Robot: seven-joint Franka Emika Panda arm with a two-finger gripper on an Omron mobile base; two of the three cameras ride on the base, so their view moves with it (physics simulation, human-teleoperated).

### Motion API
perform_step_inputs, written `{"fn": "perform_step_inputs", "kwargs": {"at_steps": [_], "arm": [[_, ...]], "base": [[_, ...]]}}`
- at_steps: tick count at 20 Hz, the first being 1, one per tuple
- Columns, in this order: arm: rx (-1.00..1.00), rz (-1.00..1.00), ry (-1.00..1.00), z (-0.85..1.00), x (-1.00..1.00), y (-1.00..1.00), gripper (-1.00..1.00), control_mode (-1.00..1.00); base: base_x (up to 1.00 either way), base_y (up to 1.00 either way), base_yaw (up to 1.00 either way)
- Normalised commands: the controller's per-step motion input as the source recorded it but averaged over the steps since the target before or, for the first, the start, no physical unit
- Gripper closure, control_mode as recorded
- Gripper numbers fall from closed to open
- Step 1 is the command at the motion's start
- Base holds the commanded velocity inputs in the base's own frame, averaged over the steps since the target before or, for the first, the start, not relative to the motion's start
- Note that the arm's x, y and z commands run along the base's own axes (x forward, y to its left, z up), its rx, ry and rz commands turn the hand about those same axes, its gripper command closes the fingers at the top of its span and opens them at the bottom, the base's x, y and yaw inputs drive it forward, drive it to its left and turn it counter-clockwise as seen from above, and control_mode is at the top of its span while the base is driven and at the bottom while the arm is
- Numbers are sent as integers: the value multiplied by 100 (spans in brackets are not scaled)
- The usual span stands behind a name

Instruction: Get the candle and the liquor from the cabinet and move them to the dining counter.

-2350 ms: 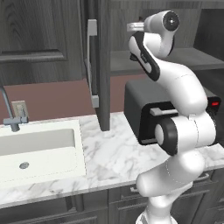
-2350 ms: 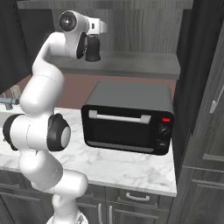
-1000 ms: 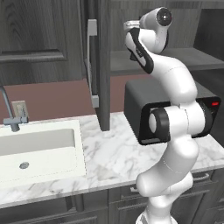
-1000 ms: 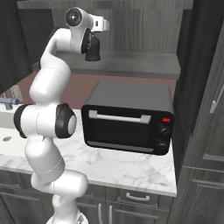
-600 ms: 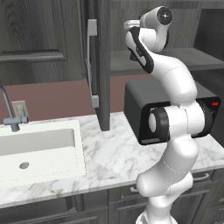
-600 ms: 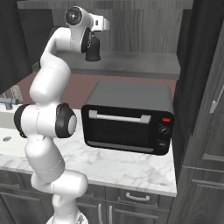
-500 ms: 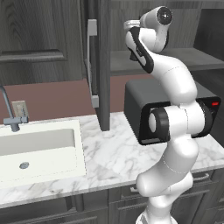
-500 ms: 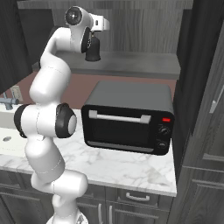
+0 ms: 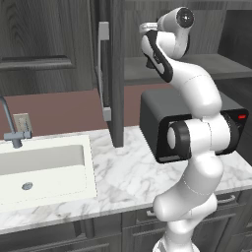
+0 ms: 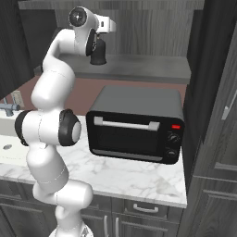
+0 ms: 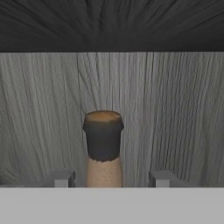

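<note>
Narrowing since before, pincer fingers around liquor neck.

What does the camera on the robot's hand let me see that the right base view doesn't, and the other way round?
Hand view: a close look at the liquor, its brownish top standing between the gripper's two fingertips, a gap on each side, so the jaws are open. Right base view: the wider kitchen, with the white arm reaching up, the black toaster oven and the marble worktop. Shared: the liquor bottle, whose squat dark body the right base view shows on the shelf, and the grey wood-grain cabinet behind it.
</note>
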Motion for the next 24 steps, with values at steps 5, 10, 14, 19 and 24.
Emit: {"fn": "perform_step_inputs", "kwargs": {"at_steps": [5, 10, 14, 19, 24], "arm": [[0, 0, 0, 0, 0, 0, 100, -100], [0, 0, 0, 0, 0, 0, 100, -100], [0, 0, 0, 0, 0, 0, 100, -100], [0, 0, 0, 0, -3, 0, 100, -100], [0, 0, 0, 0, -25, 0, 100, -100]], "base": [[0, 0, 0], [0, 0, 0], [0, 0, 0], [0, 0, 0], [0, 0, 0]]}}
